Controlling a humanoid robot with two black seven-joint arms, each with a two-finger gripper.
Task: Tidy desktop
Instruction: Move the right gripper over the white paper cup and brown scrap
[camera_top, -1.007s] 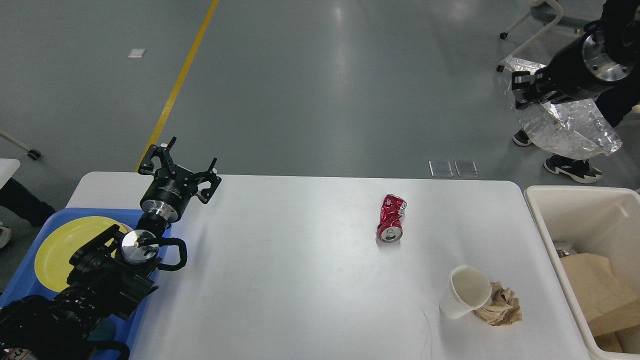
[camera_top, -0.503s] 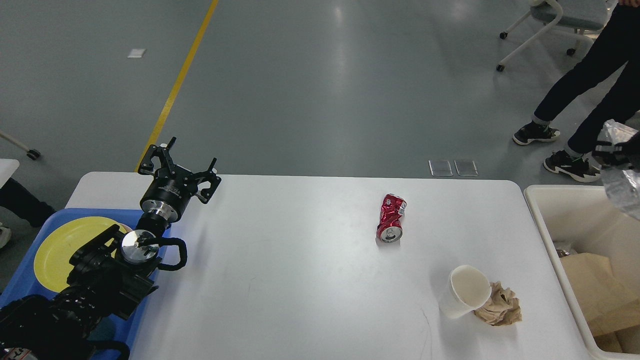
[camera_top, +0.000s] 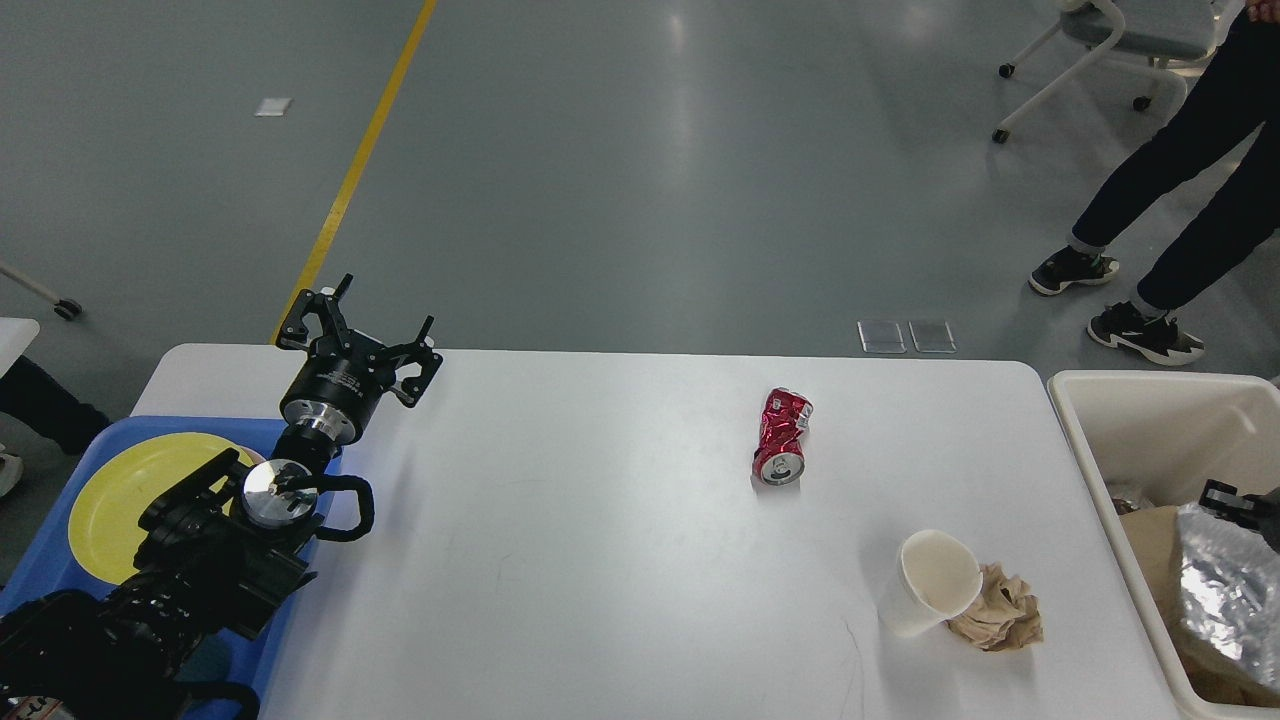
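The white desktop (camera_top: 600, 560) bears a crushed red can (camera_top: 782, 436) on its side right of centre, and a white paper cup (camera_top: 930, 583) tipped against a crumpled brown paper ball (camera_top: 1000, 608) at the front right. My left gripper (camera_top: 358, 325) is open and empty above the desktop's far left corner. My right gripper (camera_top: 1235, 500) shows only partly at the right edge, down inside the cream-white bin (camera_top: 1075, 400). It has let go of a silver foil bag (camera_top: 1230, 590), which lies in the bin.
A blue tray (camera_top: 50, 570) with a yellow plate (camera_top: 130, 490) sits at the left, partly under my left arm. The bin also holds brown cardboard (camera_top: 1150, 540). A person's legs (camera_top: 1160, 200) and a wheeled chair (camera_top: 1100, 30) stand beyond the far right corner.
My right gripper has come down from high at the far right into the bin, and let go of the silver bag. The left arm and the things on the desktop have not moved.
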